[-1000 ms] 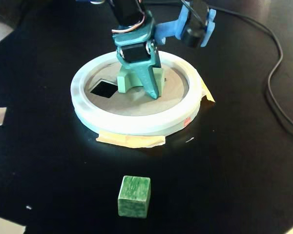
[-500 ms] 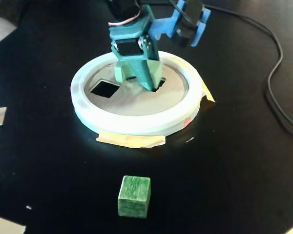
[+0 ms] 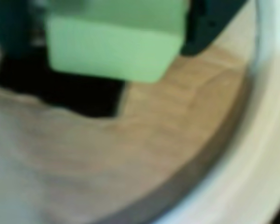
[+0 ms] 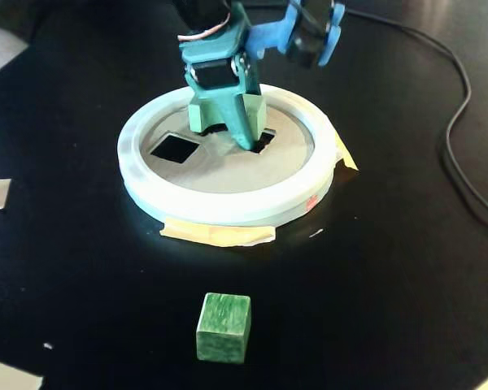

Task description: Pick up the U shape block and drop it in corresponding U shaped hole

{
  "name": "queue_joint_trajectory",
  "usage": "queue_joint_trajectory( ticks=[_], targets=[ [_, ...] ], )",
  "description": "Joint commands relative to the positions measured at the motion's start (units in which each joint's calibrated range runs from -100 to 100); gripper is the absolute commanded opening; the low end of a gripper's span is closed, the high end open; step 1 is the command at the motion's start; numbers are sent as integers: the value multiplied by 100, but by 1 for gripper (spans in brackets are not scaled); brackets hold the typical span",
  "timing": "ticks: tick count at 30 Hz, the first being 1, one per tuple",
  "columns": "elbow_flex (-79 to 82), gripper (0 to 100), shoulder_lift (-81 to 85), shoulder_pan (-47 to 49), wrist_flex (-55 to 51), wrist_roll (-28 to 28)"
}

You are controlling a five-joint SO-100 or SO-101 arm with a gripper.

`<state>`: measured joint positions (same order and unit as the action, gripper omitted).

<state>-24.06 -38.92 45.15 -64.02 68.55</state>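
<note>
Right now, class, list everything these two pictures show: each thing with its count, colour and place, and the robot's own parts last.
U shape block: one, pale mint green, between the jaws over the U shaped hole.
U shaped hole: one, dark, in the round board, mostly hidden behind the gripper.
Square hole: one, dark, left side of the board in the fixed view.
Round board: one, tan with a thick white rim, on the table's middle.
Cube: one, darker streaked green, on the table in front of the board.
Tape strips: two, tan, under the board's front and right edges.
Cable: one, black, along the right.
Table: one, black.
Gripper: one, teal, opening around the block.
</note>
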Motion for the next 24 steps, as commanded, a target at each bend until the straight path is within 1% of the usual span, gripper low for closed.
queue_joint_trajectory(
  ticks=[1, 8, 12, 16, 24],
  targets=[
    [-390, 81, 180, -321, 14, -234],
    [-390, 81, 180, -458, -36, -244],
    [-390, 81, 180, -595, -36, -420],
    [-399, 81, 189, -720, -26, -440],
    [-399, 82, 287, -645, -36, -440]
  ],
)
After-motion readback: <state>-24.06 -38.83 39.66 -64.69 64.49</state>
